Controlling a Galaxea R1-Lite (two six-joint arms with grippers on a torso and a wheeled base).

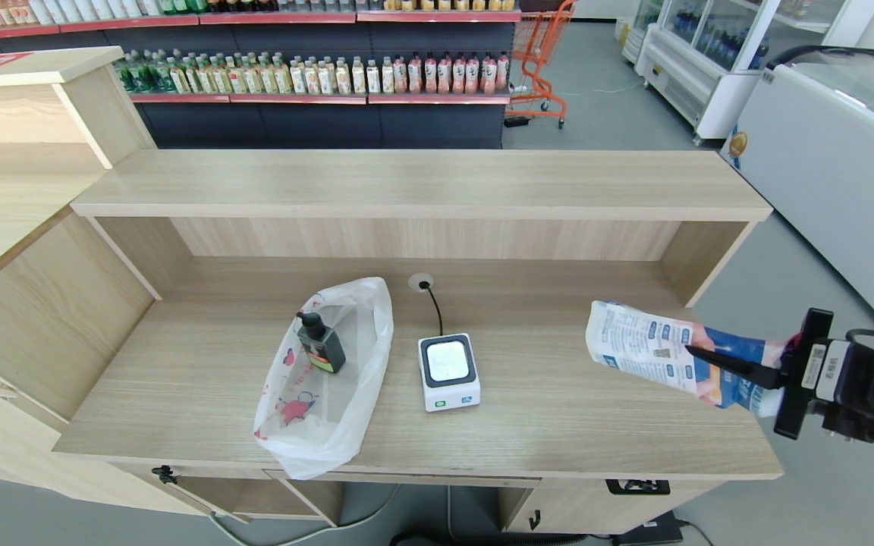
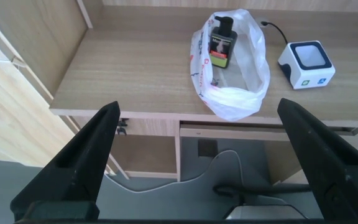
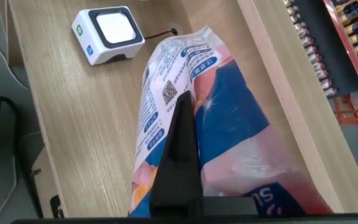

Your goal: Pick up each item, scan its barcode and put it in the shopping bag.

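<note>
My right gripper (image 1: 718,360) is shut on a blue, white and pink refill pouch (image 1: 653,349), held above the right end of the counter with its printed side toward me. The pouch (image 3: 210,118) lies lengthwise between the gripper's fingers (image 3: 180,137). The white barcode scanner (image 1: 448,370) sits mid-counter, left of the pouch, also seen as the scanner (image 3: 107,34). The white shopping bag (image 1: 327,379) lies open left of the scanner with a dark pump bottle (image 1: 321,343) inside. My left gripper (image 2: 197,162) hangs open above and in front of the counter edge, facing the bag (image 2: 232,62).
The counter (image 1: 543,409) has a raised back shelf (image 1: 422,182) and side walls. The scanner's black cable (image 1: 435,307) runs to a hole at the back. Drink shelves, an orange cart (image 1: 543,53) and freezers stand beyond.
</note>
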